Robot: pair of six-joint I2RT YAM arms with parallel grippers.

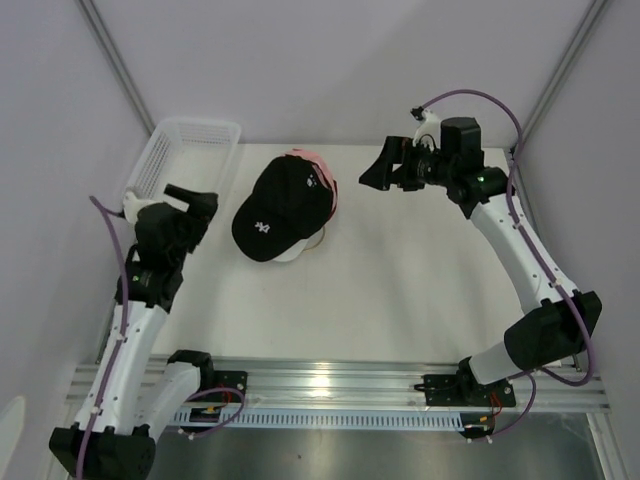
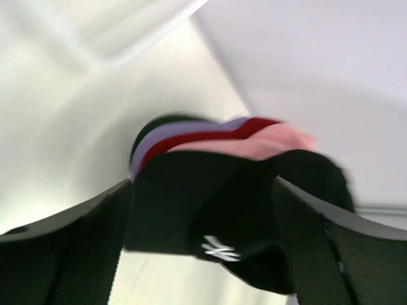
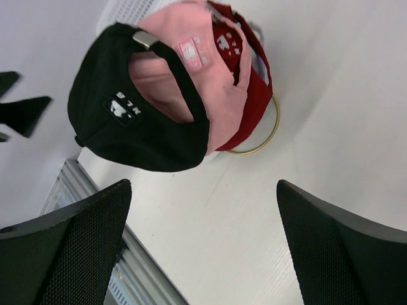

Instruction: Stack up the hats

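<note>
Black cap [image 1: 272, 210]: top of stack, mid-table, white logo twd near edge.
Under it: I see pink cap [image 3: 213, 76], red cap [image 3: 245, 101], lavender cap [image 2: 184, 130].
Stand: gold wire ring [image 3: 270, 133] beneath stack.
L gripper [image 1: 195, 207]: jaws spread, nothing held, just left of stack.
R gripper [image 1: 372, 172]: jaws wide, empty, right of stack, apart.
Basket [image 1: 190, 125]: white mesh, far-left corner.
</note>
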